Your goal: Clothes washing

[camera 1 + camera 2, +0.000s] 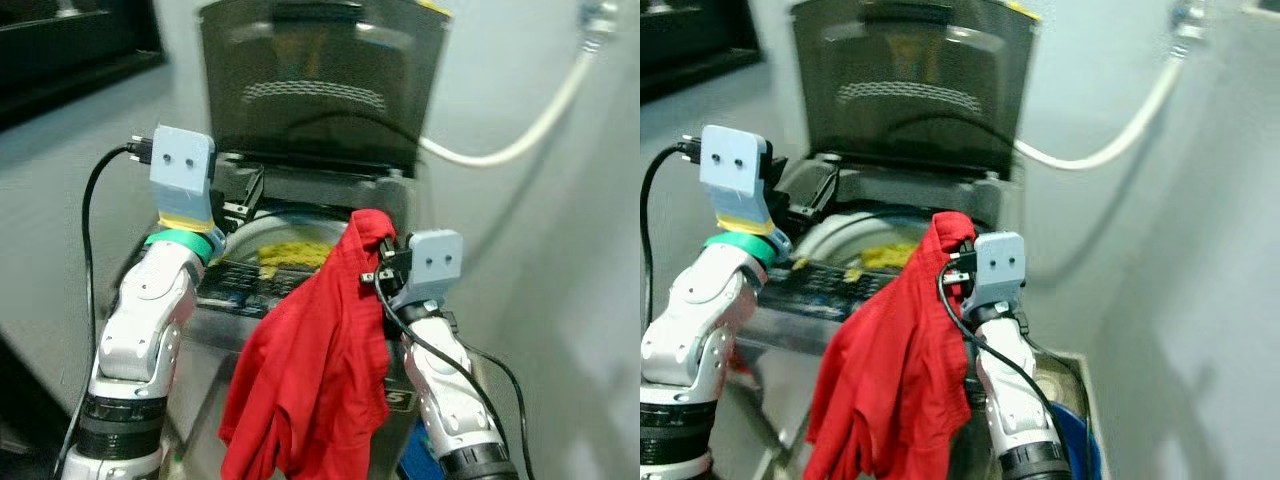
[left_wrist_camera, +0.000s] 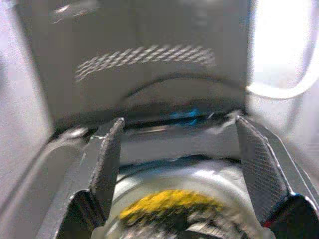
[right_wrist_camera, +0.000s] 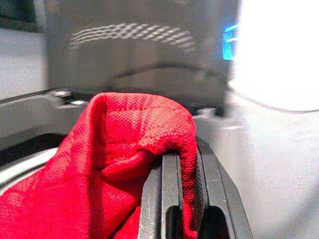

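A red garment (image 1: 310, 370) of fine, ribbed-looking knit hangs in loose folds from the right gripper (image 3: 182, 164), its top bunched into a rounded hump over the fingertips and the rest trailing down in front of the top-loading washing machine (image 1: 300, 200). In the right wrist view the two black fingers (image 3: 159, 194) stand nearly together with a fold of the red cloth pinched between them, so the jaws are closed tight on the fabric. The garment is held at the front right corner of the machine's opening, just outside the drum (image 1: 290, 235), and its lower part drapes over the control panel (image 1: 245, 280) and down the front. Inside the drum lies something yellow (image 1: 295, 255), cloth by the look of it, though blurred. The dark, smoky lid (image 1: 320, 80) stands raised behind, with a pale dotted pattern on it; no writing can be read anywhere. The left gripper (image 2: 179, 164) hovers over the left side of the opening, its fingers spread wide apart with nothing between them. A white hose (image 1: 530, 125) runs along the wall behind.
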Available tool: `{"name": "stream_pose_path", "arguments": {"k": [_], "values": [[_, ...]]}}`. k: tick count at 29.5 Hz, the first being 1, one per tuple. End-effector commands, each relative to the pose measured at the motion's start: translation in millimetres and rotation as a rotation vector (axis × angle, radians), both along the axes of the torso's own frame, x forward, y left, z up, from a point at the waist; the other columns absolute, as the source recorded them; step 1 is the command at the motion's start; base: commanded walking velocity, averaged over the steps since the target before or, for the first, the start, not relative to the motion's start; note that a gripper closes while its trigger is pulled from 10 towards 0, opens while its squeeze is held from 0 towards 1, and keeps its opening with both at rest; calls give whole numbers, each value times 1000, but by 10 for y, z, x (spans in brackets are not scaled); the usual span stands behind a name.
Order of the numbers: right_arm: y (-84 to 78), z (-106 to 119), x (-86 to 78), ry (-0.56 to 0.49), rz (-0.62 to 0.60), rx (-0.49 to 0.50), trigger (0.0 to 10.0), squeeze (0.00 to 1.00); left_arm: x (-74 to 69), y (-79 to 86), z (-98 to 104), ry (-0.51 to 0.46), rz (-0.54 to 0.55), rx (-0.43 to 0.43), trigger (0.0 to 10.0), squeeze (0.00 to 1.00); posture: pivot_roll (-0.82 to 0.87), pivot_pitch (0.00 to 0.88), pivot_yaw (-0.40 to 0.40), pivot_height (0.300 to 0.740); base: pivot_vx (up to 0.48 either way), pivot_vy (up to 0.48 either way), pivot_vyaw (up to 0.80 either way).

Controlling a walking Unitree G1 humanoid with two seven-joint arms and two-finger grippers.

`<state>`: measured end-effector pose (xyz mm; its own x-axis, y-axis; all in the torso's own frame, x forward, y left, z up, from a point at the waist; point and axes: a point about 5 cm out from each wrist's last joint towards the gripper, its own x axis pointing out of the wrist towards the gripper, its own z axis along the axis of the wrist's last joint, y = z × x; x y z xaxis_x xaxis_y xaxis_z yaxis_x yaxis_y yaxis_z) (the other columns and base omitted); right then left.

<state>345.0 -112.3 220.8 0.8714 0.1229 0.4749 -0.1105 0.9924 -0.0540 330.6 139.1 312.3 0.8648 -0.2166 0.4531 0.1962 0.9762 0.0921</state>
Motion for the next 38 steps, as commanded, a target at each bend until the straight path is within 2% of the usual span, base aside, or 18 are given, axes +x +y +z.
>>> {"name": "stream_pose_path", "arguments": {"k": [1,16,18,22,38], "values": [[53,43,-21,-28,20,4,10000,0,-11,53,7,-25,41,1,10000,0,6,22,74,740,0,0,0],[116,73,-34,-53,48,-36,10000,0,-14,20,-2,-36,41,27,10000,0,7,21,72,740,480,0,0],[113,70,-29,-49,44,-35,10000,0,-14,20,-5,-36,40,26,10000,0,6,16,71,740,296,0,800],[75,66,-19,-38,42,16,10000,0,-26,-26,-22,-31,1,31,10000,0,7,14,74,740,0,0,0],[53,47,-14,-34,28,1,10000,0,-25,-40,-3,-34,-16,34,10000,0,7,16,76,740,0,0,0]]}}
